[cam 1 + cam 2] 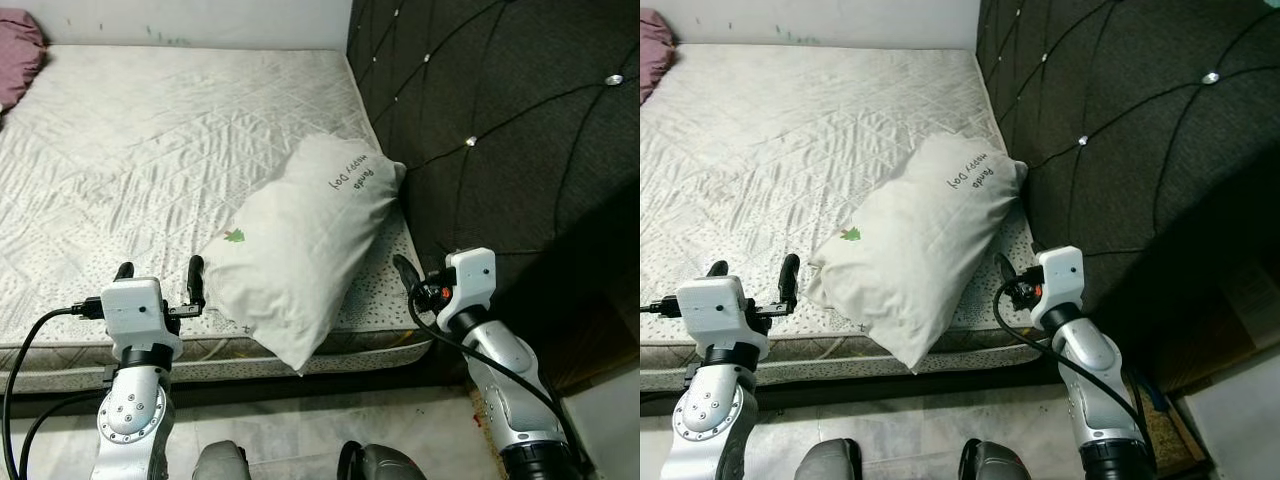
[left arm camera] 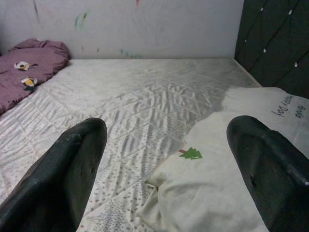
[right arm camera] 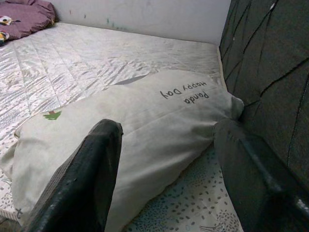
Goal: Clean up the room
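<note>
Bedroom, bare quilted mattress (image 1: 150, 150) against a dark tufted headboard (image 1: 500, 120). Item: white pillow (image 1: 300, 240), lying askew at the mattress's near corner, long axis running diagonally from headboard to bed edge, lower corner overhanging. Left gripper (image 1: 160, 283), fingers spread and empty, just beside the pillow's near end. Right gripper (image 3: 169, 164), likewise spread and empty, at its headboard side, about equally close. Purple bedding (image 2: 29, 63) lies well apart at the far corner. Nothing obstructs either approach.
</note>
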Controlling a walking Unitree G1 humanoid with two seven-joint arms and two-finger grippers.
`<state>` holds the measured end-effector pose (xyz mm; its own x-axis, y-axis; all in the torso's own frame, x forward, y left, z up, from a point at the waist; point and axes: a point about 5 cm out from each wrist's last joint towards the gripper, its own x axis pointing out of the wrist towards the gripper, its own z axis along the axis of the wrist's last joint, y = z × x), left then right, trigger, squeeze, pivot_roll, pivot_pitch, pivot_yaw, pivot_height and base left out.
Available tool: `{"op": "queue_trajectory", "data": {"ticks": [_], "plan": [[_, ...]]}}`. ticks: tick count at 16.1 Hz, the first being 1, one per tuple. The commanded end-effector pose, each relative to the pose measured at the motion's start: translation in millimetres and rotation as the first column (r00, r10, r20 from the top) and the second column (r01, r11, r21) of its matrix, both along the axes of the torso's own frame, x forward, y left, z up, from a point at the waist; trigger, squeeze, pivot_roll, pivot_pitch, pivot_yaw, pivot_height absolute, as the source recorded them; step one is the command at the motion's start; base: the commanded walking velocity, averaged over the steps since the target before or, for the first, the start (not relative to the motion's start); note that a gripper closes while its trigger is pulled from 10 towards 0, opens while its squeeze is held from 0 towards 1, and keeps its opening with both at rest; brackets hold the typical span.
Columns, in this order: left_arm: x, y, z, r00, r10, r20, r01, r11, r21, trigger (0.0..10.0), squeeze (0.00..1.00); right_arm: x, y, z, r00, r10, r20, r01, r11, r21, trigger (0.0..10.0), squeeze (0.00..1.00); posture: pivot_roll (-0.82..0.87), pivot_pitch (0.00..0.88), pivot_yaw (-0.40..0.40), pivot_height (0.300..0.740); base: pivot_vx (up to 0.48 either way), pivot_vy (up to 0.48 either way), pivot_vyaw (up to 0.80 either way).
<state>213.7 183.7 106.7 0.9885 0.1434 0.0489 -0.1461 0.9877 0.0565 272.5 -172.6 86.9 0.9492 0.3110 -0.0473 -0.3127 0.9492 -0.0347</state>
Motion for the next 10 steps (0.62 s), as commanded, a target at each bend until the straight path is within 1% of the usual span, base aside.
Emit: {"op": "queue_trajectory", "data": {"ticks": [1, 7, 10], "plan": [[-0.2, -1.7, -1.1, 1.0, -0.008, -0.009, 0.008, 1.0, -0.003, 10.0, 0.0, 2.2, -2.5, 0.1, 1.0, -0.009, -0.001, 0.009, 1.0, -0.01, 10.0, 0.0, 0.02, 0.103, -0.064, 0.74, 0.0, 0.0, 0.0], [0.1, -2.9, -3.3, 1.0, 0.003, -0.022, -0.003, 1.0, -0.002, 10.0, 0.0, 1.7, -2.6, -1.2, 1.0, 0.002, -0.009, -0.002, 0.999, -0.034, 10.0, 0.0, 0.02, 0.105, -0.072, 0.74, 0.0, 0.0, 0.0], [-0.3, -3.4, -3.7, 1.0, 0.006, -0.022, -0.006, 1.0, -0.005, 10.0, 0.0, 1.6, -2.9, -1.9, 1.0, 0.002, -0.013, -0.002, 1.0, -0.031, 10.0, 0.0, 0.02, 0.103, -0.074, 0.74, 0.0, 0.0, 0.0]]}}
